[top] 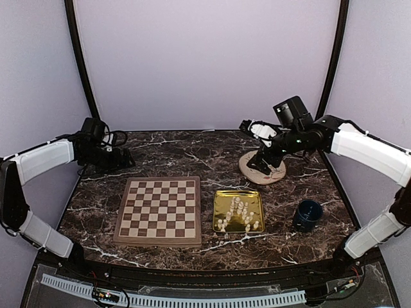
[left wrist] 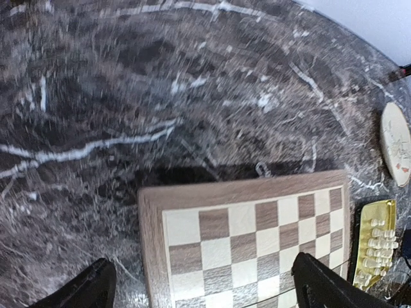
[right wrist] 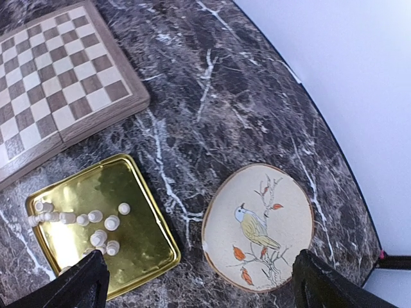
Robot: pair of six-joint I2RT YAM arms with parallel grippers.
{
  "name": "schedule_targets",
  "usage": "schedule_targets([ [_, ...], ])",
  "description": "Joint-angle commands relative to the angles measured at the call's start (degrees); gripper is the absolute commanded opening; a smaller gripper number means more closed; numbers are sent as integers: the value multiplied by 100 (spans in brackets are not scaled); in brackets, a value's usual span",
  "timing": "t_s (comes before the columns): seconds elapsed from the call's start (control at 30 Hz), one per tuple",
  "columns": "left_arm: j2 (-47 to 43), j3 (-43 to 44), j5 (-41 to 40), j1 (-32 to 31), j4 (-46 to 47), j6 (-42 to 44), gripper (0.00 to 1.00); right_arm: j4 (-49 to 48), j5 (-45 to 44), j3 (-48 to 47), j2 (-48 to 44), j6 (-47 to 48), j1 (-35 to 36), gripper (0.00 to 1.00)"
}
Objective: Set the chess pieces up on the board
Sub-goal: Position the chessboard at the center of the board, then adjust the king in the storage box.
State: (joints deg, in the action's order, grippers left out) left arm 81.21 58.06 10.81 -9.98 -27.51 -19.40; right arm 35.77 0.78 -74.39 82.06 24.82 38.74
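Gaping empty, the right hand (right wrist: 200,269) is hovering above the bird plate (right wrist: 260,228), the gold tray (right wrist: 149,215) of chess pieces (right wrist: 111,222) just beside; the left hand (left wrist: 202,279), equally spread and empty, is hovering by the board (left wrist: 257,224).

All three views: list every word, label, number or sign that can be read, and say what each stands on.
No readable text anywhere.
Square wooden chessboard: plain checks, no letters or numbers along the brown frame.
Round cream coaster: a painted bird on a branch, no writing.
Shiny gold rectangular tray, tiny cream-white chess pieces and dark blue cup: no markings visible.
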Motion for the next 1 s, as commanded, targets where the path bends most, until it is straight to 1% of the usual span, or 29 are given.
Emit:
schedule_targets([
  [0.0,-616,233,-1,-43,840,530,99,-422,674,94,-268,-531,-559,100],
  [0.07,-869,53,-15,-92,1518,604,99,-99,1148,137,-210,-534,-675,100],
  [0.13,-1157,-224,-229,-270,2188,756,99,-65,1383,376,-300,-392,-688,100],
  [0.17,-1257,-323,-372,-378,2433,842,99,-120,1433,525,-387,-316,-697,99],
  [0.23,-1338,-312,-710,-518,2559,1017,99,-262,1504,775,-567,-111,-699,95],
  [0.3,-1331,-226,-716,-539,2670,1160,99,-299,1685,1194,-680,257,-708,89],
  [0.4,-1346,-282,-912,-565,2946,1257,99,-175,1745,1476,-614,533,-701,76],
  [0.47,-1425,-555,-1080,-565,3368,1196,99,-17,1727,1559,-484,551,-714,71],
  [0.53,-1503,-879,-1369,-558,3718,959,99,51,1897,1634,-362,599,-712,65],
  [0.57,-1500,-880,-1366,-558,3645,1001,99,65,1974,1645,-293,622,-710,62],
  [0.6,-1476,-745,-1185,-564,3371,1137,99,73,2048,1639,-224,674,-710,59],
  [0.63,-1450,-474,-836,-569,2952,1230,99,7,2085,1667,-165,721,-710,55],
  [0.67,-1446,-145,-768,-578,2495,1206,99,-133,2087,1718,-112,716,-710,53],
  [0.7,-1535,23,-911,-610,2254,1201,99,-279,2100,1773,-71,638,-710,52],
  [0.73,-1716,-20,-1049,-628,2341,1341,99,-374,2170,1785,-29,575,-711,50],
  [0.77,-1931,-238,-1184,-641,2711,1494,99,-384,2278,1746,27,546,-717,50],
  [0.8,-2181,-515,-1448,-643,3413,1465,99,-353,2353,1670,99,539,-703,49],
  [0.87,-2562,-1118,-2146,-644,4395,794,99,-268,2366,1523,231,656,-674,48],
  [0.9,-2638,-1343,-2223,-630,4790,590,99,-235,2298,1464,309,739,-648,48],
  [0.93,-2625,-1435,-2041,-602,5117,643,99,-208,2178,1388,407,843,-622,48],
  [0.97,-2519,-1359,-1770,-580,5122,791,98,-184,2065,1315,509,909,-589,47],
])
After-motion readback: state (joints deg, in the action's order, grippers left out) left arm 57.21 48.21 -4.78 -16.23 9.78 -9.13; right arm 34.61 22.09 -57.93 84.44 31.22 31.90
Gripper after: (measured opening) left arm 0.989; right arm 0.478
